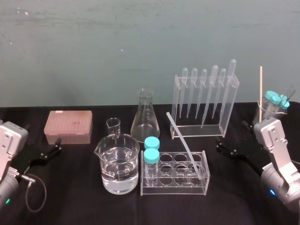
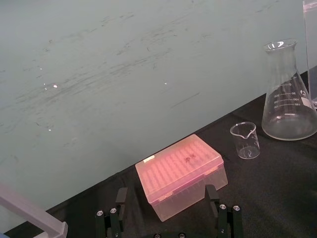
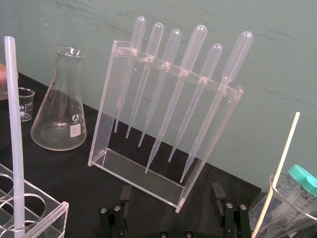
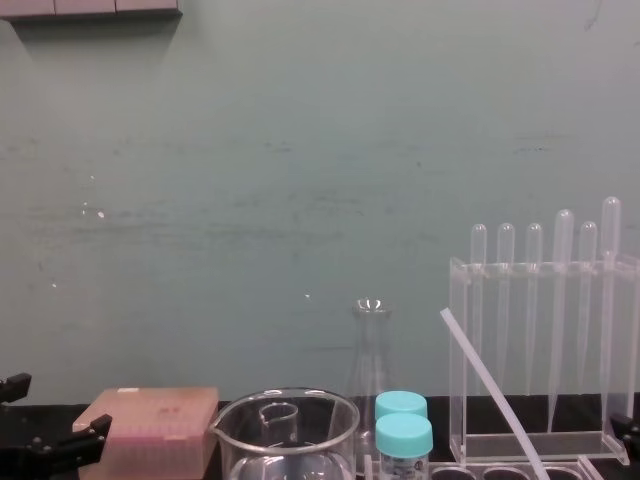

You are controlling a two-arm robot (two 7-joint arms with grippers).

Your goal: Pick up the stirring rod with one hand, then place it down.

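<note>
Nearest us, the stirring rod [image 1: 185,145] leans tilted in the clear tube rack [image 1: 174,187]. Its lower end is in a hole on the rack's right and its upper end points back and to the left. A beaker [image 1: 119,166] of water stands just left of the rack. Our left gripper [image 1: 57,145] rests low on the left, fingers spread and empty, facing a pink box [image 1: 68,125]. Our right gripper [image 1: 220,145] sits on the right, fingers likewise apart and empty, before the pipette stand [image 1: 204,101] at the back.

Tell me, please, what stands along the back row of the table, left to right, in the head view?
Pink box, small beaker, flask, pipette rack, glass cup holding capped tubes.
</note>
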